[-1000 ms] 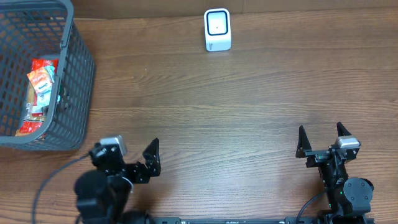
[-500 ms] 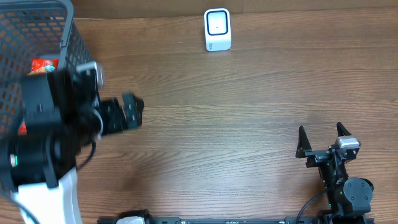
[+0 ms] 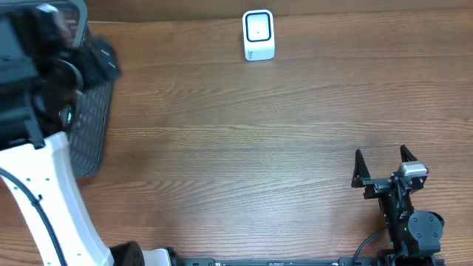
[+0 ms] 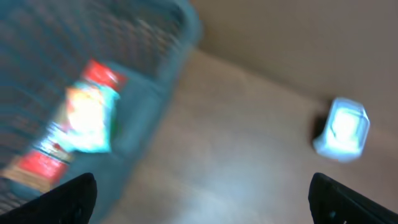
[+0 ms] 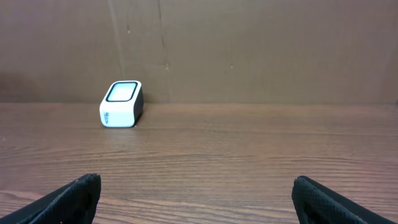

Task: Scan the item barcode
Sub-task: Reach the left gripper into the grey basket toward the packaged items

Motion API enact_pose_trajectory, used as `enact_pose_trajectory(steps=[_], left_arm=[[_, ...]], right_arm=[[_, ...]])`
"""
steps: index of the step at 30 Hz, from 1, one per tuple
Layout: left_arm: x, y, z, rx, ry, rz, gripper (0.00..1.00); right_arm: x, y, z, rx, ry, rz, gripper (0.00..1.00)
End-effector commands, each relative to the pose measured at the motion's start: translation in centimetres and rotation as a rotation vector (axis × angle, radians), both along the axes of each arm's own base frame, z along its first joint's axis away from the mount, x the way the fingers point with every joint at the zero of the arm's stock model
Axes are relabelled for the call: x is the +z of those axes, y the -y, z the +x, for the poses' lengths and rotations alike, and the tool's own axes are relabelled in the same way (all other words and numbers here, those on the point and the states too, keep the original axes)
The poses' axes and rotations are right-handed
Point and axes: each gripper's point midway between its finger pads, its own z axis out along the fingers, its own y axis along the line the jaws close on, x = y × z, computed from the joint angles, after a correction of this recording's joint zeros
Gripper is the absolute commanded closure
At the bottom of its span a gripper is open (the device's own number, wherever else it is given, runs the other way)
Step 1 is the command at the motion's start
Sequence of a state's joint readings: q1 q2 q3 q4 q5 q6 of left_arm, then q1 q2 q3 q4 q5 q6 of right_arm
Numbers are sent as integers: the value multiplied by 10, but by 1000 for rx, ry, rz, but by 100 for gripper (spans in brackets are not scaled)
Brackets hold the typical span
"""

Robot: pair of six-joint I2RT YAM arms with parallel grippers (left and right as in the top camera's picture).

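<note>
The item, a red, white and teal snack packet [image 4: 87, 121], lies blurred inside the grey mesh basket [image 4: 168, 56] in the left wrist view. My left gripper [image 4: 202, 205] hangs open above the basket's far right corner and holds nothing. In the overhead view the left arm covers most of the basket [image 3: 90, 125] and hides the packet. The white barcode scanner [image 3: 258, 35] stands at the table's far edge, also visible as a white scanner [image 5: 121, 104] in the right wrist view. My right gripper [image 3: 383, 166] rests open and empty at the front right.
A brown wall runs behind the scanner. Bare wooden tabletop [image 3: 244, 148] stretches between the basket, the scanner and the right arm. The white link of the left arm [image 3: 59, 199] crosses the front left of the table.
The left arm has swung up from the table's front left to over the basket, its gripper staying open. The right arm has not moved.
</note>
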State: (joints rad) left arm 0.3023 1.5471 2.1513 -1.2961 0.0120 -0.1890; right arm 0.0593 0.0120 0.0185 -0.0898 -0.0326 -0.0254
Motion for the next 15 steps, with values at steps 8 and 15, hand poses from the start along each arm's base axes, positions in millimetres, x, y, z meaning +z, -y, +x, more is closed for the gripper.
enact_pose_trajectory(steps=[8, 15], left_arm=[[-14, -146, -20, 376, 3, 15, 0], [-84, -192, -16, 346, -174, -48, 0]], right_arm=[[-1, 3, 0, -16, 7, -2, 0], [-1, 3, 0, -16, 7, -1, 0]])
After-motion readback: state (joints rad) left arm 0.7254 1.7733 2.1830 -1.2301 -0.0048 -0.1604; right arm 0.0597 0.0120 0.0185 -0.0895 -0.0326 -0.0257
